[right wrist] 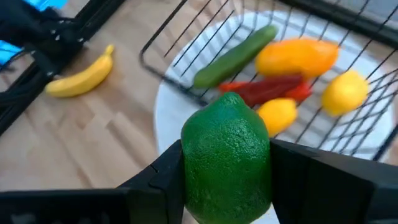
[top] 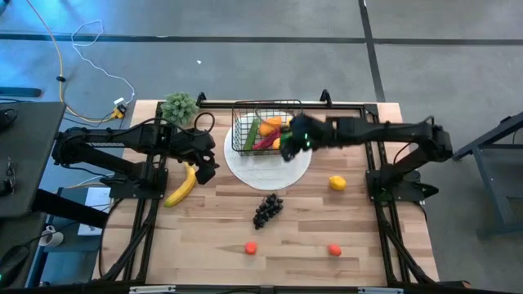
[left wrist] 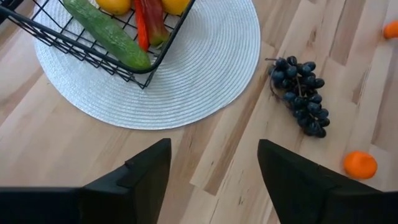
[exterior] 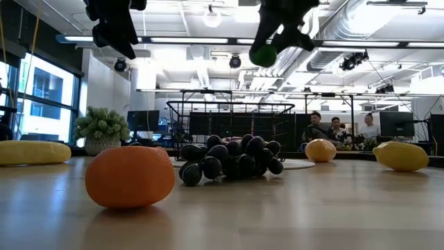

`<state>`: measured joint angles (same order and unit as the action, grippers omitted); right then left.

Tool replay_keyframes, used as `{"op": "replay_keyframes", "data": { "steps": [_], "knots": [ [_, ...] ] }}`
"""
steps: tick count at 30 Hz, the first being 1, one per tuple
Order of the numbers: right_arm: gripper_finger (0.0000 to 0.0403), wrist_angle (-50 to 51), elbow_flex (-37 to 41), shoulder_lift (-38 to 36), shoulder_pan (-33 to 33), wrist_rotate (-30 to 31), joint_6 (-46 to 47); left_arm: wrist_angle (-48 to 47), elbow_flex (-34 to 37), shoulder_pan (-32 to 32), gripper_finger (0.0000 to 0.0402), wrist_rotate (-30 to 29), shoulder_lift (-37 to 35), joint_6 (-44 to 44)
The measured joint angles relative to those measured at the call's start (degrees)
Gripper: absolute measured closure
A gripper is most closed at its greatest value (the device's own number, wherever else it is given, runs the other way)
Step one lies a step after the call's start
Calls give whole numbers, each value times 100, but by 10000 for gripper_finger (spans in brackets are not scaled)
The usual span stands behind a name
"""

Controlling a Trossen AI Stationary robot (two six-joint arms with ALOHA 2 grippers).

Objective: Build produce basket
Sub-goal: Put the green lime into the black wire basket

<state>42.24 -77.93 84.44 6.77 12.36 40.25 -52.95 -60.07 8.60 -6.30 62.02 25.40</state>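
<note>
Right gripper clamps one lime above basket (six pieces inside); left gripper empty, spread

You will find no readable text, label, brand, number or sign in any of the four views. The toy fruits and vegetables, the wire basket, the round white mat and the wooden counter carry no markings. The screens in the room behind the counter are too small and dim for you to read.
</note>
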Motion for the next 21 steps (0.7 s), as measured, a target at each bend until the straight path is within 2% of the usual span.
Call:
{"op": "replay_keyframes", "data": {
  "steps": [7, 10, 16, 21],
  "knots": [
    [230, 8, 0, 162, 1111, -887, -910, -31, 0, 0, 128, -212, 0, 597],
    [238, -1, 0, 285, 1442, -1104, -1249, -37, 0, 0, 124, -167, 0, 719],
    [257, -4, 0, 714, 1825, -1665, -1801, -42, 0, 0, 126, -164, 0, 755],
    [227, 101, 0, 1023, 1876, -2039, -2150, -42, 0, 0, 126, -162, 0, 761]
  ]
}}
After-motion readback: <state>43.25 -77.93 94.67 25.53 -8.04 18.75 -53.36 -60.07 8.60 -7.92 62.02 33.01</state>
